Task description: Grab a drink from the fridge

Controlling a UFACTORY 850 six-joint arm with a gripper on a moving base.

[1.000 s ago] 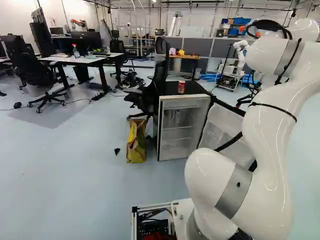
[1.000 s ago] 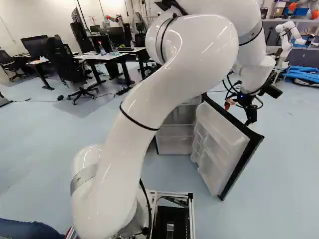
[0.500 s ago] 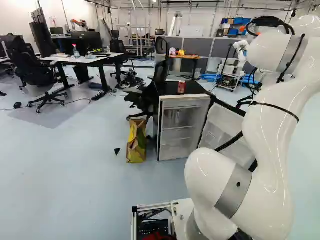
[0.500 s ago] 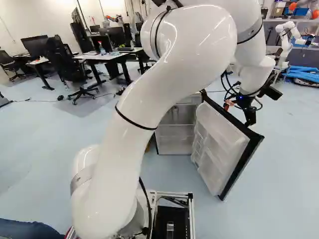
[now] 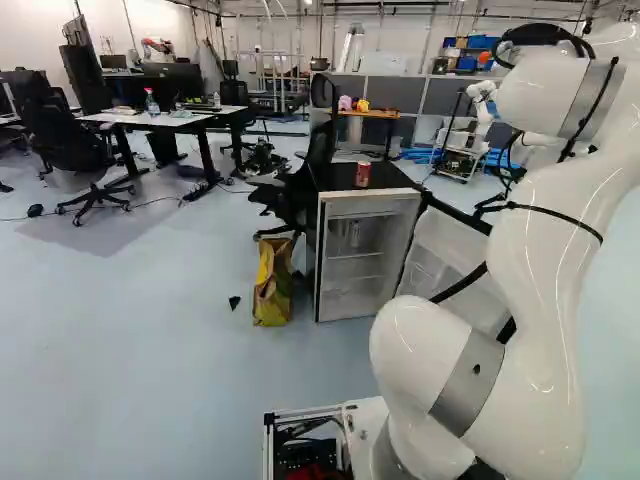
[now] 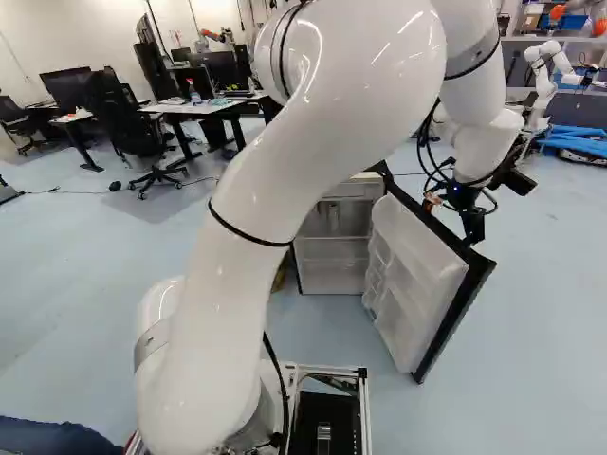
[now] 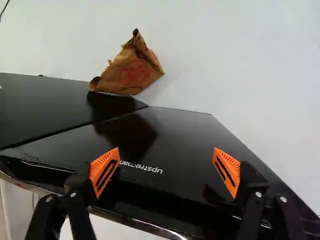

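Beside the open fridge door: gripper wide, drinks on upper shelf

Fridge (image 5: pixel 319 270) has its door (image 6: pixel 406 275) swung out to the right, inside facing the base. Upper shelf holds a few upright, can-like drinks (image 5: pixel 351 233); the lower levels show pale, translucent fronts, contents can't be made out. Inner side of the door carries clear bins, contents too faint to tell.

Drinks look slim, silvery-grey, standing close together. Labels and exact count: can't tell.

Gripper (image 6: pixel 473 233) is at the door's free edge, on the outer side, fingers spread well apart. Glossy black panel shows beyond and between the orange pads (image 7: pixel 104 172) in the wrist view; contact unclear.

Red can (image 5: pixel 362 174) upright on the fridge's black top. Crumpled yellow-brown bag (image 5: pixel 272 285) on the floor just beside the fridge, black chair (image 5: pixel 300 185) near it. The door stands between gripper and shelves.
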